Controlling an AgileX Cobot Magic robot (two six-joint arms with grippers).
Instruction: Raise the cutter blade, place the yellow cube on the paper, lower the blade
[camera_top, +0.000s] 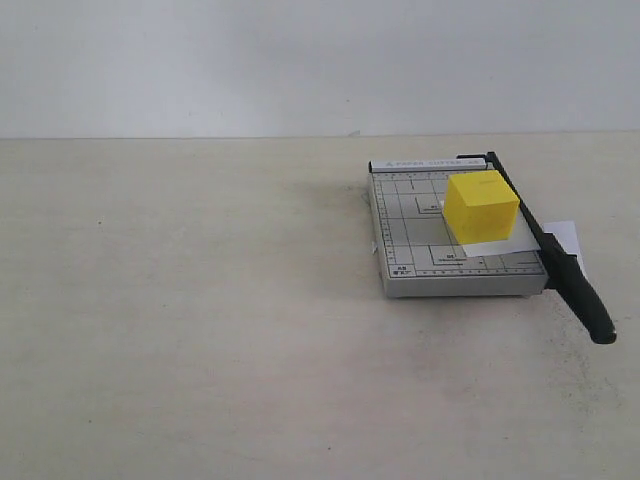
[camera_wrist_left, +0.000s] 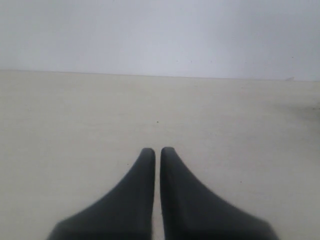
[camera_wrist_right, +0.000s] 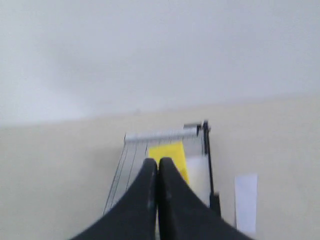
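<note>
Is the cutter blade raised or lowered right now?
Lowered: the cutter blade lies flat against the grey board, beside the yellow cube.

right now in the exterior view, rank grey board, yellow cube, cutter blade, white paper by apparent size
1. grey board
2. yellow cube or cutter blade: blade longer, cube bulkier, unsure
3. paper, partly covered

You are facing bare desk (camera_top: 200, 330) on the left; the board (camera_top: 410, 255), yellow cube (camera_top: 481, 205) and lowered cutter blade (camera_top: 570, 280) are blocking the right.
</note>
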